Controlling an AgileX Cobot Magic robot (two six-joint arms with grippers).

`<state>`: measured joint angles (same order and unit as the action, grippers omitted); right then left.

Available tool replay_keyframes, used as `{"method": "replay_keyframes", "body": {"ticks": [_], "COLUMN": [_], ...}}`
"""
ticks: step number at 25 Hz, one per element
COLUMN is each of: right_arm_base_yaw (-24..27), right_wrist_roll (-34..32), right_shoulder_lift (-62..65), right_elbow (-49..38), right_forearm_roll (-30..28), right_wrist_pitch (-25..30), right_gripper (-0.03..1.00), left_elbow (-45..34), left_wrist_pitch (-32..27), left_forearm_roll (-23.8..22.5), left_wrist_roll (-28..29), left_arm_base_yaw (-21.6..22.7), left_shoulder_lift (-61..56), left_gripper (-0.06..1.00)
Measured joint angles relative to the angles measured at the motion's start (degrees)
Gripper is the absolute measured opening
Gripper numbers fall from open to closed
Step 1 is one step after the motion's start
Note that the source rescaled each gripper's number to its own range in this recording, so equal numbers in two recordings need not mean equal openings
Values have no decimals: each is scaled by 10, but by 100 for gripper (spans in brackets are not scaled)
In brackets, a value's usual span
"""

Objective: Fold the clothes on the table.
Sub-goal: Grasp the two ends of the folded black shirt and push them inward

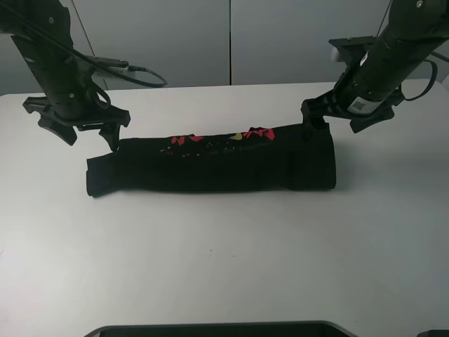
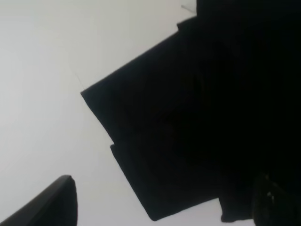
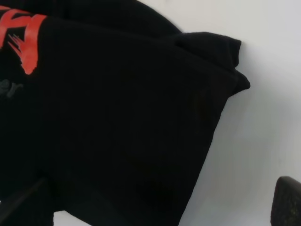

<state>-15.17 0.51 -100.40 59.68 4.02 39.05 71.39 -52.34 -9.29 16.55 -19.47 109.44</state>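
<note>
The shirt (image 1: pixel 210 165) is laid across the middle of the tabletop (image 1: pixel 224 274), folded into a long, narrow band, with the red and yellow print (image 1: pixel 221 138) shown along its far edge. A sleeve is seen jutting out at the band's left end.

The left gripper (image 1: pixel 91 140) is held just above the far left corner of the band, and its jaws are spread wide, with nothing clamped between them. In the left wrist view, layered black cloth (image 2: pixel 197 117) is seen below the gripper, and white tabletop beside it.

The right gripper (image 1: pixel 337 130) is held at the far right corner. Its jaws are also spread wide, and its inner finger (image 1: pixel 312 125) is set against the far edge of the cloth. Whether that edge is actually touched cannot be told. In the right wrist view, the shirt's right end (image 3: pixel 117 117) is seen spread beneath the gripper
</note>
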Motion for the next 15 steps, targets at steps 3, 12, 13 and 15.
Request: {"method": "replay_keyframes", "body": {"ticks": [3, 12, 13, 15], "right_arm_base_yaw": [0, 0, 0, 0], "right_wrist_roll": [-5, -5, -5, -5], "right_shoulder_lift": [-1, -1, -1, -4], "right_elbow": [0, 0, 0, 2], "right_forearm_roll": [0, 0, 0, 0], "right_wrist_pitch": [3, 21, 23, 27], "right_gripper": [100, 100, 100, 100], "left_elbow": [1, 1, 1, 1], "left_wrist_pitch": [-7, 8, 9, 9], "left_forearm_roll": [3, 0, -2, -4], "left_wrist_roll": [-3, -4, -4, -4], "left_arm_base_yaw": [0, 0, 0, 0], "left_shoulder_lift": [29, 87, 90, 90], "left_gripper": [96, 96, 96, 96]}}
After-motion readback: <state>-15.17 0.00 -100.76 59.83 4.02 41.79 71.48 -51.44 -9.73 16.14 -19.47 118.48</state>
